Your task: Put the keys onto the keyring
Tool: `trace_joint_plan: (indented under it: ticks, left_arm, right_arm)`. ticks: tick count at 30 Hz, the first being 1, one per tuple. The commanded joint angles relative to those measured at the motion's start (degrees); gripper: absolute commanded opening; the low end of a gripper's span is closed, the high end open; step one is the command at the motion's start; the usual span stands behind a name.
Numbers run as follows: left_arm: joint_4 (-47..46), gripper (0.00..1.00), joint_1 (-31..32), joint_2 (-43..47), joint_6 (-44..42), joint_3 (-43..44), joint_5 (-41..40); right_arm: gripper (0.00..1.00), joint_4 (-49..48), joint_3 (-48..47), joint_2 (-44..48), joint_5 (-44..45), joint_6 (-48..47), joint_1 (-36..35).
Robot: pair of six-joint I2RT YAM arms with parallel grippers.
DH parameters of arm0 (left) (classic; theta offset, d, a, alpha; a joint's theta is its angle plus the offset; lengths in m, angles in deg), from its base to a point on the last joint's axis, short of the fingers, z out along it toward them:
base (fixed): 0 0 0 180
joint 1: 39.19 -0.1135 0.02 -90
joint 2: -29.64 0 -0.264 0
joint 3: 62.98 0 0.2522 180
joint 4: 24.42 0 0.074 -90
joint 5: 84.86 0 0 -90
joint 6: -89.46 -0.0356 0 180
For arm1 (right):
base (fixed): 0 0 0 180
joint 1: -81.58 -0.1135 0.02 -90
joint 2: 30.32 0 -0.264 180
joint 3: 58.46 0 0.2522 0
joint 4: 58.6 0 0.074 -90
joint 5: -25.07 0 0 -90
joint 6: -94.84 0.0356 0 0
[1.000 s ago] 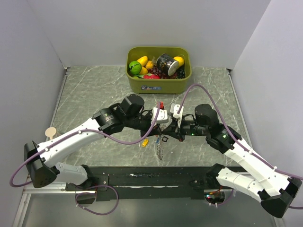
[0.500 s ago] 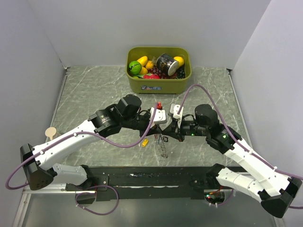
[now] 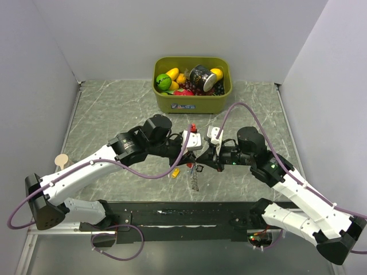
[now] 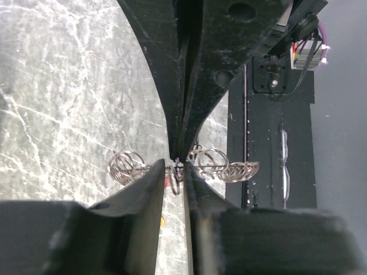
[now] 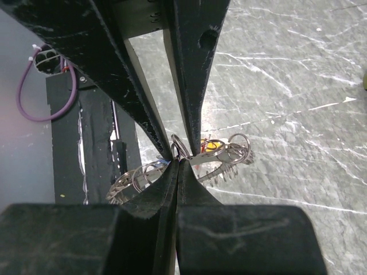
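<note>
The keyring (image 3: 195, 176) is a silver coiled ring hanging above the table between both grippers; its coils also show in the left wrist view (image 4: 226, 167) and the right wrist view (image 5: 137, 175). My right gripper (image 3: 202, 164) (image 5: 178, 162) is shut on the keyring's rim. My left gripper (image 3: 194, 161) (image 4: 175, 169) meets it tip to tip, jaws narrowly apart around a small silver ring (image 4: 172, 179). A yellow key (image 3: 176, 172) (image 5: 212, 146) lies on the table just left of the ring. A red key (image 3: 194, 126) lies behind the left gripper. Other keys are not clear.
An olive bin (image 3: 192, 102) with toy fruit and a dark can stands at the back centre. A small wooden disc (image 3: 61, 160) lies at the left edge. A black strip (image 3: 189, 215) runs along the near table edge. Grey walls stand on the sides.
The left arm has barely moved. The hanging keyring has shifted slightly. The right arm has barely moved.
</note>
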Motion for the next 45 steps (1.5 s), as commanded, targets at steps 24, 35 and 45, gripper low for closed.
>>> trace_joint_plan:
  ticks: [24, 35, 45]
  left_arm:
    - [-4.2, 0.01, 0.2, -0.8, -0.1, -0.6, 2.9]
    - [-29.1, 0.01, 0.2, 10.1, 9.3, -16.1, 1.6]
    - [-57.8, 0.01, 0.2, 16.2, 18.4, -28.3, 4.1]
  right_arm:
    - [0.0, -4.5, -0.5, 1.6, 0.2, 0.1, -0.2]
    - [0.59, -12.7, 4.9, 10.8, 9.0, 5.1, -0.1]
    - [0.48, -16.1, 6.6, 13.1, -3.4, 3.9, 0.0]
